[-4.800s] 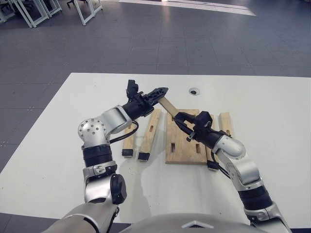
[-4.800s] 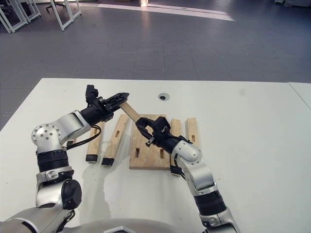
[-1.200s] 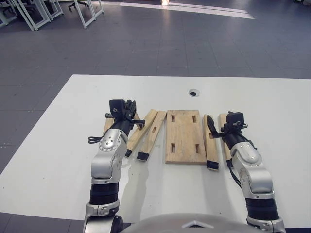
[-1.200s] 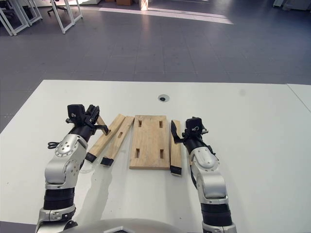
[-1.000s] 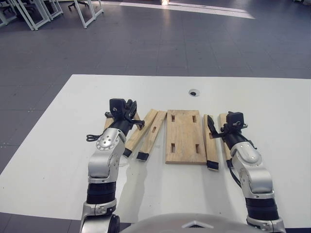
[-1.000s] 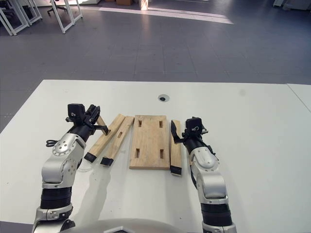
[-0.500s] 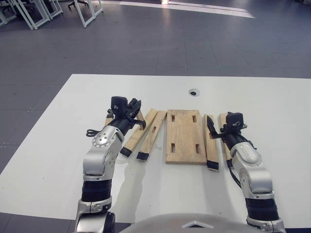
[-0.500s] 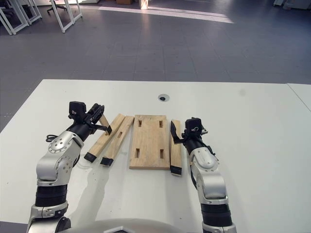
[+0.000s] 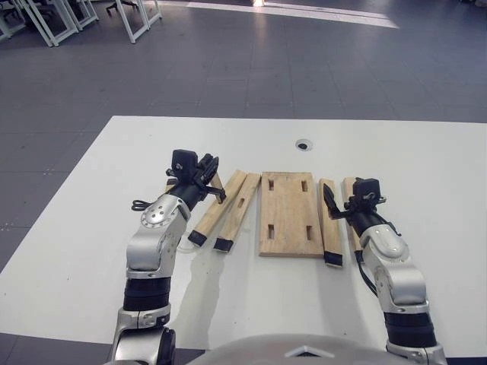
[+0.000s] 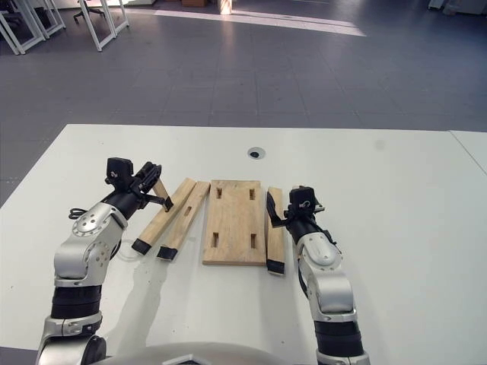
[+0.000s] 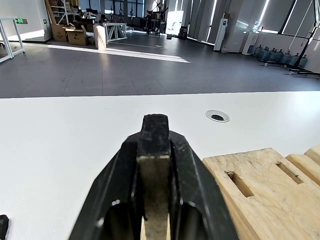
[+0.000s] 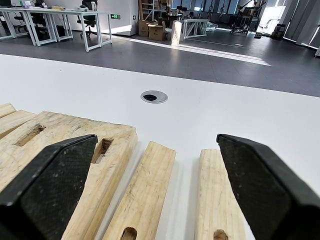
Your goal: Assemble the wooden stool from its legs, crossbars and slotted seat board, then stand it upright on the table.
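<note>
The slotted seat board [image 9: 288, 214] lies flat in the middle of the white table [image 9: 91, 228]. Two legs [image 9: 228, 207] lie to its left and two more legs [image 9: 329, 220] to its right. My left gripper [image 9: 213, 187] hovers low by the far ends of the left legs, shut on a thin wooden crossbar [image 11: 154, 192], whose end shows beside the fingers [image 10: 160, 188]. My right gripper [image 9: 341, 202] is open just above the right legs [image 12: 145, 185], with nothing between its fingers [image 12: 60, 175].
A round cable hole [image 9: 304, 143] sits in the table behind the seat board. Bare table stretches to both sides and toward me. Grey floor and white desk frames [image 9: 137, 15] lie beyond the far edge.
Earlier both grippers held the crossbar above the seat board. The right one has let go and drawn back to the right legs; the left carried it over the left legs, its elbow swinging outward.
</note>
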